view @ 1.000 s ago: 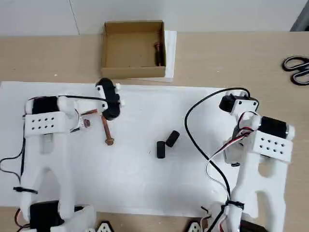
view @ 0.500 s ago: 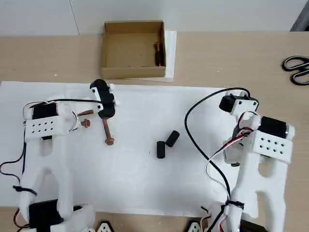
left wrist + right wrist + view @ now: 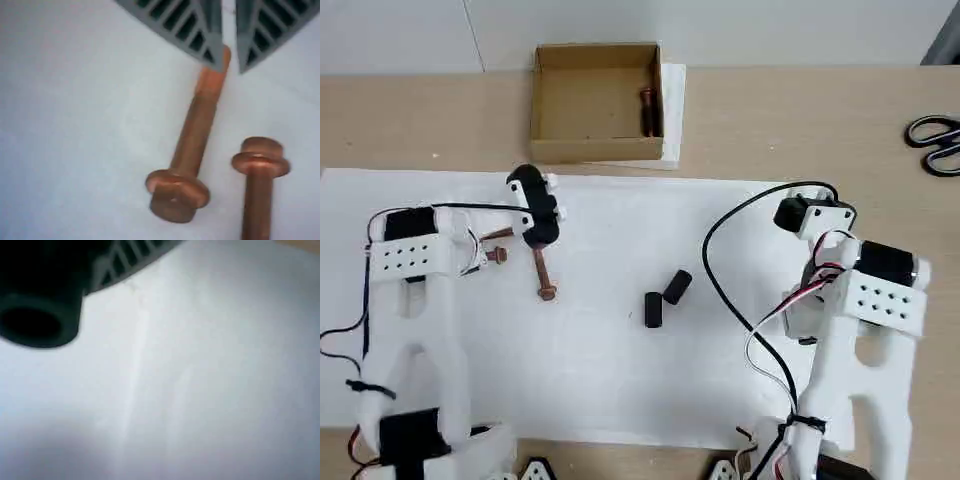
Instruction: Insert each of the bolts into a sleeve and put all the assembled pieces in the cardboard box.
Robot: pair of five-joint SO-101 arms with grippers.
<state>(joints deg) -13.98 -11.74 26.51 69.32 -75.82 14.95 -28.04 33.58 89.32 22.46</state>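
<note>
Three copper bolts lie on the white mat: one [image 3: 542,270] [image 3: 192,145] with its head toward me, the others [image 3: 496,247] [image 3: 260,185] beside it. My left gripper [image 3: 534,232] [image 3: 226,54] stands over the first bolt's threaded tip, its grey fingers [image 3: 200,30] shut close on either side of it. Two black sleeves [image 3: 653,310] [image 3: 677,287] lie mid-mat. The cardboard box [image 3: 548,100] holds one assembled piece [image 3: 647,110]. My right arm [image 3: 875,290] stands at the mat's right side. Its gripper [image 3: 55,295] is shut on a black sleeve [image 3: 40,320] just above the mat.
Scissors [image 3: 935,142] lie at the table's far right edge. A black cable [image 3: 720,290] loops over the mat between the loose sleeves and the right arm. The white mat [image 3: 620,380] has bare room in front of the sleeves.
My left arm has shifted a little to the left, bringing its gripper onto the bolt's tip. Bolts, sleeves and the right arm have stayed put.
</note>
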